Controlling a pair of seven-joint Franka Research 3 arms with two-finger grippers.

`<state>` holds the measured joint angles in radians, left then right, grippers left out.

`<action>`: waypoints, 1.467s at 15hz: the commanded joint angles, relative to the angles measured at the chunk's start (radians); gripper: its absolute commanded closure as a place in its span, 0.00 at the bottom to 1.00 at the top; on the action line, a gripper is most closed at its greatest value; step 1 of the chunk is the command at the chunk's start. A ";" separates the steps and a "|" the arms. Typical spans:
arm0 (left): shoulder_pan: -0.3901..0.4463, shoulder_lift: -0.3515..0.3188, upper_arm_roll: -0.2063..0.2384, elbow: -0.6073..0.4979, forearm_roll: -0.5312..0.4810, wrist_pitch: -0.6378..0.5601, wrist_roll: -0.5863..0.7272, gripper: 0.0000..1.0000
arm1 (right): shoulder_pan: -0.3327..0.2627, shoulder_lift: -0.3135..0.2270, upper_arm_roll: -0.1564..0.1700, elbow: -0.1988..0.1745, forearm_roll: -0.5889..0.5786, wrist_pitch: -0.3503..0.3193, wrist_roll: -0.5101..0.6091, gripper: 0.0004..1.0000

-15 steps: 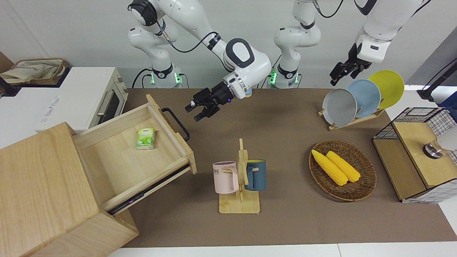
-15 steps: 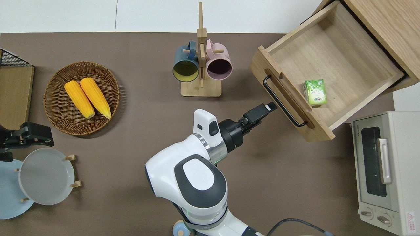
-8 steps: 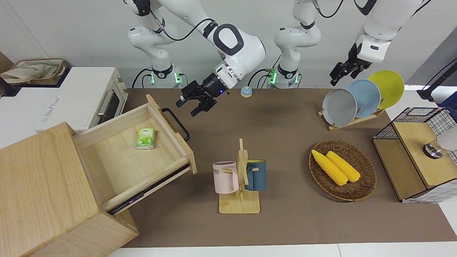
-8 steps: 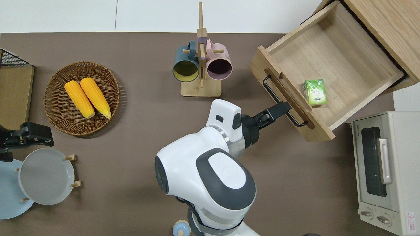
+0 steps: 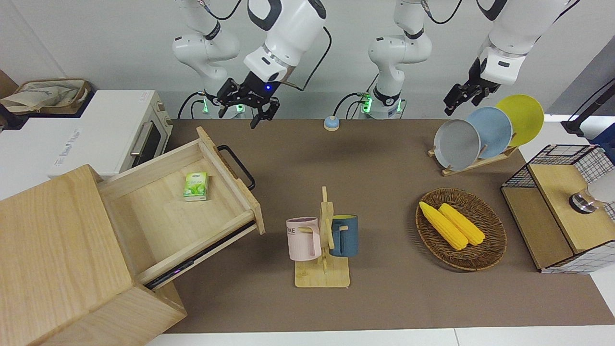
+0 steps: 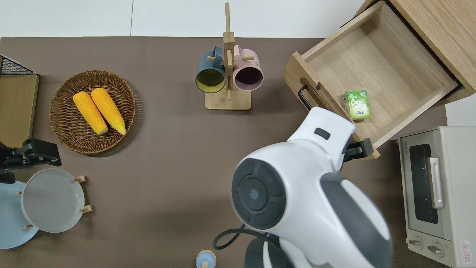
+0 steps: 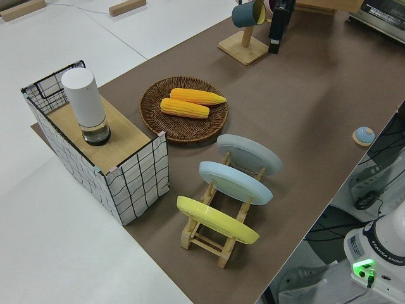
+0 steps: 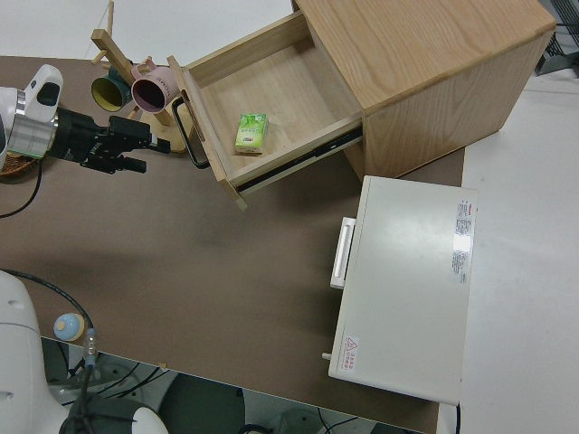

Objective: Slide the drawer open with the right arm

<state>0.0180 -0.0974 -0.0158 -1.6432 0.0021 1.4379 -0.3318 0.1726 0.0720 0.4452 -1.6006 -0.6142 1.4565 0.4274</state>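
The pale-wood drawer (image 5: pixel 178 216) stands pulled well out of the big light-wood cabinet (image 5: pixel 57 254). Its black bar handle (image 5: pixel 237 166) is free. A small green packet (image 5: pixel 196 186) lies inside it. The drawer also shows in the overhead view (image 6: pixel 375 70) and in the right side view (image 8: pixel 271 104). My right gripper (image 5: pixel 239 116) is open and empty, raised in the air and clear of the handle. In the overhead view my own arm mostly hides the right gripper (image 6: pixel 359 149), which is by the drawer front's end nearest the robots. The right side view shows the right gripper (image 8: pixel 145 155) apart from the handle (image 8: pixel 185 136). My left arm is parked.
A white toaster oven (image 5: pixel 110 134) stands beside the cabinet, nearer the robots. A mug rack (image 5: pixel 323 240) with two mugs, a wicker basket (image 5: pixel 490 247) with corn, a plate rack (image 5: pixel 480 134), a wire-mesh cabinet (image 5: pixel 557 211) and a small blue button (image 5: pixel 331 123) are on the table.
My right gripper has risen and drawn back from the drawer handle toward the robots' base. The drawer has not moved. The left arm has not moved.
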 commanded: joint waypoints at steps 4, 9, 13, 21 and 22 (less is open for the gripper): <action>-0.004 -0.008 0.005 0.000 -0.004 -0.002 0.010 0.01 | -0.209 -0.139 -0.088 -0.028 0.378 0.097 -0.133 0.01; -0.004 -0.008 0.005 0.000 -0.004 -0.002 0.010 0.01 | -0.318 -0.155 -0.134 -0.033 0.545 0.094 -0.277 0.01; -0.004 -0.008 0.005 0.000 -0.004 -0.002 0.010 0.01 | -0.393 -0.155 -0.135 -0.042 0.620 0.097 -0.291 0.01; -0.004 -0.008 0.005 0.000 -0.004 -0.002 0.010 0.01 | -0.382 -0.143 -0.230 -0.035 0.674 0.099 -0.318 0.01; -0.004 -0.008 0.005 0.000 -0.004 -0.002 0.010 0.01 | -0.365 -0.136 -0.247 -0.033 0.673 0.099 -0.318 0.01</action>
<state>0.0180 -0.0974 -0.0157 -1.6432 0.0021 1.4379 -0.3317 -0.2319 -0.0592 0.2644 -1.6130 0.0220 1.5340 0.1392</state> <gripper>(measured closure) 0.004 0.009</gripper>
